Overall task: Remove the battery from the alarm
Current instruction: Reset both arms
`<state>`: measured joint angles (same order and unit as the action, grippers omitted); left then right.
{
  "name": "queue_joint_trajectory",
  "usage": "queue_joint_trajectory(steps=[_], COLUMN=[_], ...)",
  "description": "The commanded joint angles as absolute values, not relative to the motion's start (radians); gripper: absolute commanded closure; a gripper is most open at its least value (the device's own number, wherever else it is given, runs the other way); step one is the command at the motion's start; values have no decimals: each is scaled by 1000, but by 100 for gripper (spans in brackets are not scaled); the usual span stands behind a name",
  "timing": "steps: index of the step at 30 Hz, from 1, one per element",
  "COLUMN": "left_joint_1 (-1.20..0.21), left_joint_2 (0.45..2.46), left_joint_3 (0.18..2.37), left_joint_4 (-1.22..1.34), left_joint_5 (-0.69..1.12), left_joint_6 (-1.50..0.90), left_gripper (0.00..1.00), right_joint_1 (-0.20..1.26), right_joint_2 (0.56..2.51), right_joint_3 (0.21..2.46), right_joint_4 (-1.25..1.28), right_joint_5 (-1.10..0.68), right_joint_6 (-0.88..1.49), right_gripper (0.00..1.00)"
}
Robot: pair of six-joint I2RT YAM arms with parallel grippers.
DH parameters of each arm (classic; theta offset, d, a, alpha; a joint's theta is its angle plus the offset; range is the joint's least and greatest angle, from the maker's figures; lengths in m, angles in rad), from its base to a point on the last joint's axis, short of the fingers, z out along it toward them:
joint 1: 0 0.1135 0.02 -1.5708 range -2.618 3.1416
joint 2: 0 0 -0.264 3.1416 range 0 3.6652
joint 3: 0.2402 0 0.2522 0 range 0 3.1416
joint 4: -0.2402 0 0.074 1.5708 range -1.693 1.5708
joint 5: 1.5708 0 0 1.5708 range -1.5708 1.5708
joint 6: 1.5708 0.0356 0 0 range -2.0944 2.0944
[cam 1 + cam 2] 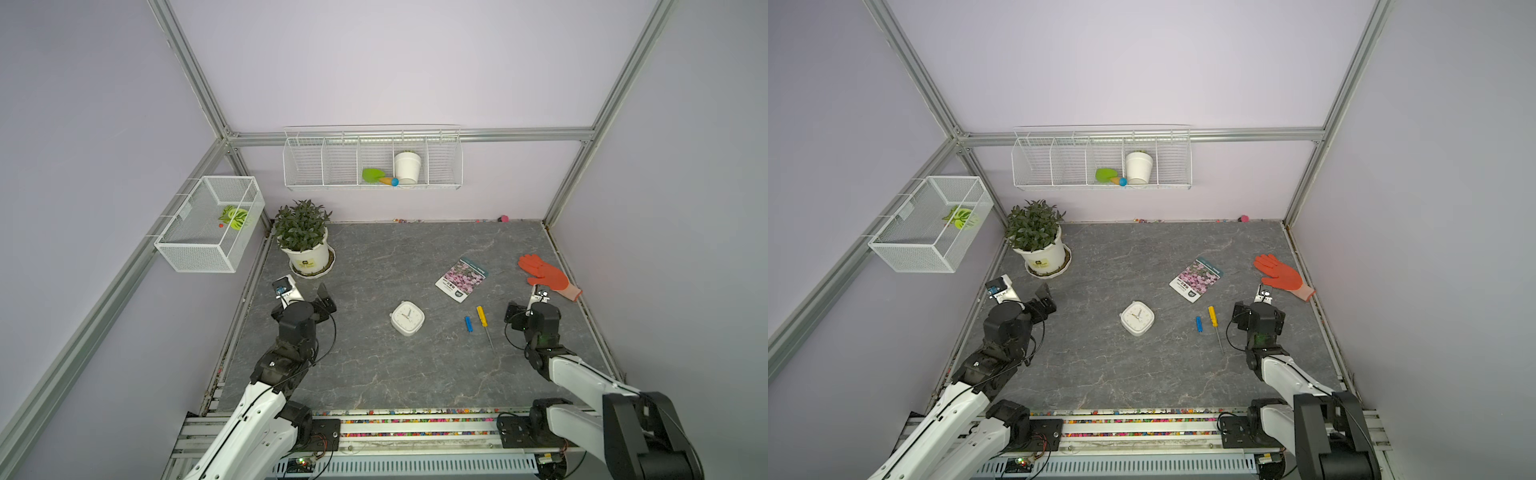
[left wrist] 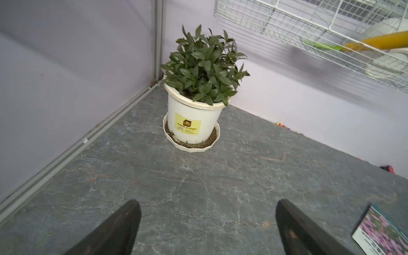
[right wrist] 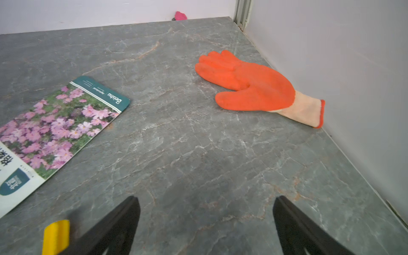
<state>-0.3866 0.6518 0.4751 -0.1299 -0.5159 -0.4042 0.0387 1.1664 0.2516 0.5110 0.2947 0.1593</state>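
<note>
The white alarm (image 1: 407, 318) (image 1: 1137, 318) lies dial up in the middle of the grey table. To its right lies the blue battery (image 1: 468, 323) (image 1: 1199, 323), out on the table beside a yellow-handled screwdriver (image 1: 481, 316) (image 3: 56, 236). My left gripper (image 1: 305, 293) (image 2: 207, 207) hovers open at the left, well clear of the alarm, facing the potted plant, with nothing between its fingers. Right of the screwdriver, my right gripper (image 1: 536, 291) (image 3: 205, 205) is open and empty, pointing toward the orange glove.
A potted plant (image 1: 303, 237) stands at the back left. A seed packet (image 1: 461, 279) and an orange glove (image 1: 544, 274) lie at the back right. A wire rack (image 1: 444, 166) on the back wall holds a white flowerpot (image 1: 407, 166). A mesh basket (image 1: 195, 257) hangs on the left wall.
</note>
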Motion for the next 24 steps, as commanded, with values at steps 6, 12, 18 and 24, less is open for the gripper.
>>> queue_joint_trajectory(steps=[6,12,18,24], left_joint_1=[-335,-229,-158,-128], left_joint_2=[637,696,787,962], left_joint_3=[424,386,255,208], left_joint_4=[-79,-12,285,550], left_joint_5=[-634,-631,-629,-468], left_joint_6=[-346,-347,-254,-124], left_gripper=[0,0,0,0], right_joint_1=[42,30,34,34], right_joint_2=[1459,1496,1525,1513], right_joint_3=[252,357,375,388], right_joint_4=[1013,836,863,823], right_joint_5=[180,230,215,217], right_joint_6=[51,103,79,85], right_gripper=[2,1,1,1])
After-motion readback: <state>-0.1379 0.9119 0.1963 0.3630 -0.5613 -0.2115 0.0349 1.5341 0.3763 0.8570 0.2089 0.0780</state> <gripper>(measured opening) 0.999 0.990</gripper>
